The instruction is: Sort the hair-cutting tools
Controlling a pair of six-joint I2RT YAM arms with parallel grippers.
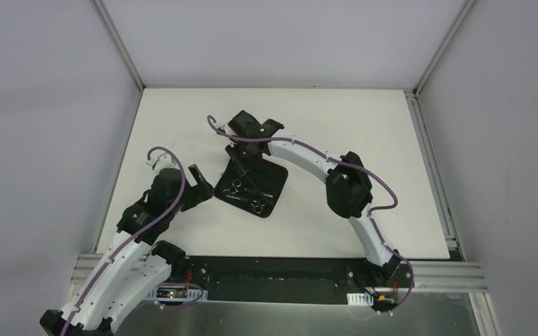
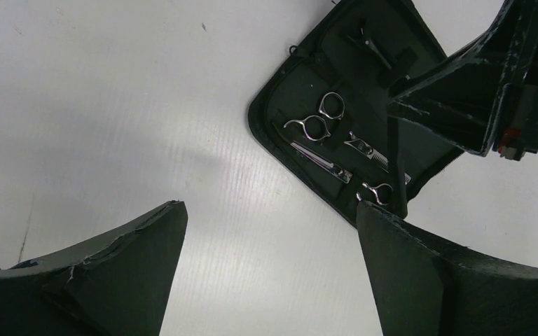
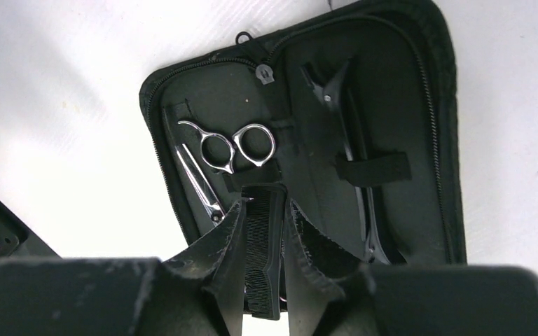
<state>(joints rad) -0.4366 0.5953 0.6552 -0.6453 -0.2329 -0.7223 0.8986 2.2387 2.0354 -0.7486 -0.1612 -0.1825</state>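
A black zip case (image 1: 274, 176) lies open on the white table. In it are silver ring-handled scissors (image 3: 231, 147), a thin dark clip (image 3: 329, 84) and a slim dark tool under a strap (image 3: 361, 203). My right gripper (image 3: 265, 203) hangs over the case's far part, shut on a black comb (image 3: 263, 241) that stands between its fingers. It also shows in the top view (image 1: 242, 162). My left gripper (image 2: 272, 206) is open and empty above bare table, just left of the case (image 2: 280, 147). The left wrist view shows the silver scissors (image 2: 319, 119) and a second pair (image 2: 364, 148).
The left arm's gripper (image 1: 197, 183) sits close to the case's left corner. The right arm arches over the table's middle right (image 1: 350, 185). A metal rail (image 1: 434, 168) runs along the table's right edge. White walls enclose the back and sides.
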